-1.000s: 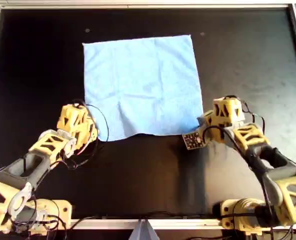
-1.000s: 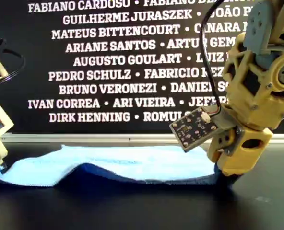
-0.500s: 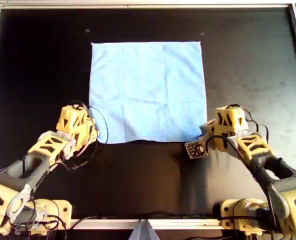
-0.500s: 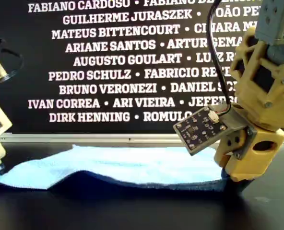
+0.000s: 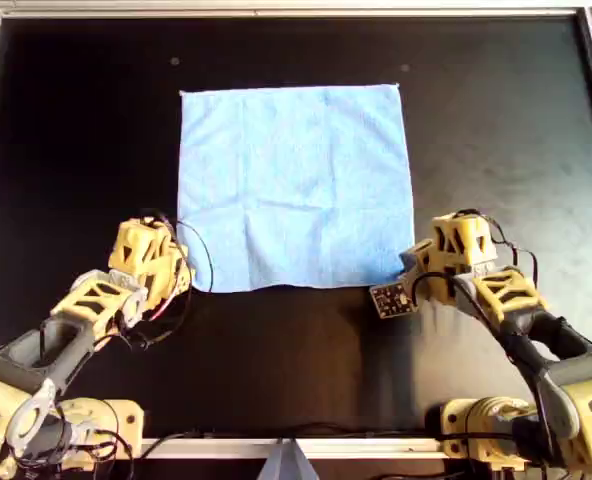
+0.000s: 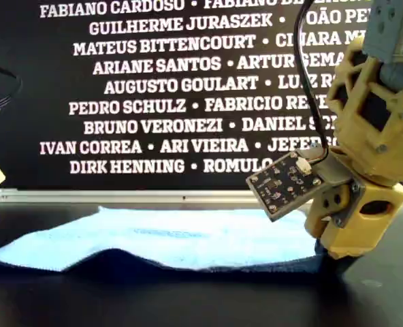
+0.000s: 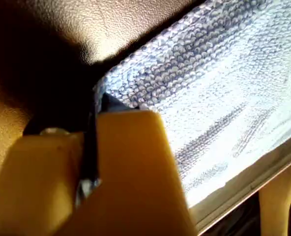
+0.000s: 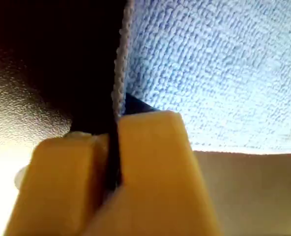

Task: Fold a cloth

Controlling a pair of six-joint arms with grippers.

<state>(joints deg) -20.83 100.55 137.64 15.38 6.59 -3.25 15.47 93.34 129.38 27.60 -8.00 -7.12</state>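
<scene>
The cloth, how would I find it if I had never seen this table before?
Look at the big black table in the overhead view and find its middle. There lies the cloth, a light blue square spread nearly flat, with the left gripper and the right gripper pinching its two near corners. It is the only soft, pale thing there; the arms are yellow.

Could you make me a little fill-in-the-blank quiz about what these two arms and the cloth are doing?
1. The cloth lying spread on the table is light ____.
2. The left gripper and the right gripper each pinch a ____ of the cloth.
3. In the overhead view both held corners lie on the cloth's ____ edge.
4. The table surface is ____ in colour.

Missing words: blue; corner; bottom; black
</scene>
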